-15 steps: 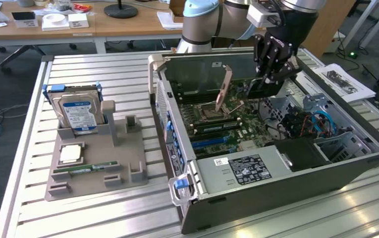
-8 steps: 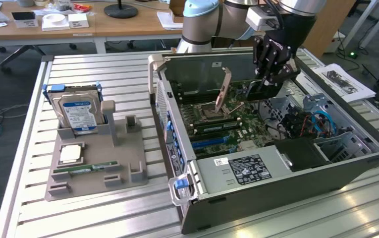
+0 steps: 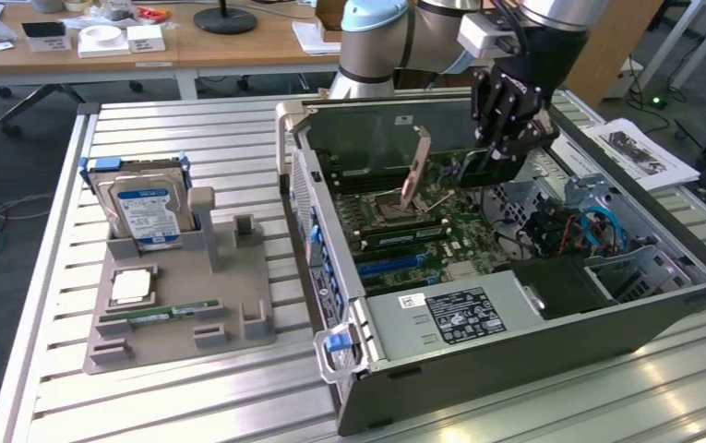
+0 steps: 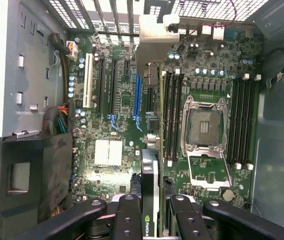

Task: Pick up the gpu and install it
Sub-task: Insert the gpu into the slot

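Gripper point(image 4: 149, 212), jaws clamped on gpu point(image 4: 150, 172): card held edge-on above the blue slot point(image 4: 137, 97), long axis parallel to that slot, offset just to its CPU-socket point(image 4: 204, 125) side, silver bracket point(image 4: 154, 45) far from gripper.

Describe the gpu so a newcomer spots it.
In the open black computer case, the black gripper hangs over the green motherboard. The gpu is the thin dark card with a silver end bracket clamped between its fingers; the silver blue-labelled hard drive sits outside in a grey holder.

The gpu point(image 4: 150, 190) bears an Nvidia logo point(image 4: 145, 224).
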{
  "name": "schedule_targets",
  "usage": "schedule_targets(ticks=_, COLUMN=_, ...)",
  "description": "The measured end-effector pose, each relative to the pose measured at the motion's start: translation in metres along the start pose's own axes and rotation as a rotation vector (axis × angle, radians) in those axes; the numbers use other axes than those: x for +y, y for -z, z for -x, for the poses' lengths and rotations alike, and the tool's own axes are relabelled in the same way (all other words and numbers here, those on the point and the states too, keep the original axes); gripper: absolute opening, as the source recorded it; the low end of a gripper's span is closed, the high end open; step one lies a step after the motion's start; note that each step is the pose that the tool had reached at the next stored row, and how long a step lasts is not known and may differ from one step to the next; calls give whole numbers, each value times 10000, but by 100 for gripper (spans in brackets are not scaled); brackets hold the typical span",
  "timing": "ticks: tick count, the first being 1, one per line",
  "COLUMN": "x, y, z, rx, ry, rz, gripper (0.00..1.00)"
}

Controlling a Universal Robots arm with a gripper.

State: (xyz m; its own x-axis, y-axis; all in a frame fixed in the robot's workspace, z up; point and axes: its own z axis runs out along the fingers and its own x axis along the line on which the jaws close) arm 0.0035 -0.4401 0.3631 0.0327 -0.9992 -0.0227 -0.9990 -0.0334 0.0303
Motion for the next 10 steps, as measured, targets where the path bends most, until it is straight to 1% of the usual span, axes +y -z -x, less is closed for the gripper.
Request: schedule_targets(ticks=10, x=0, y=-37, z=-1, rx=3, ry=0, rz=1, gripper=27)
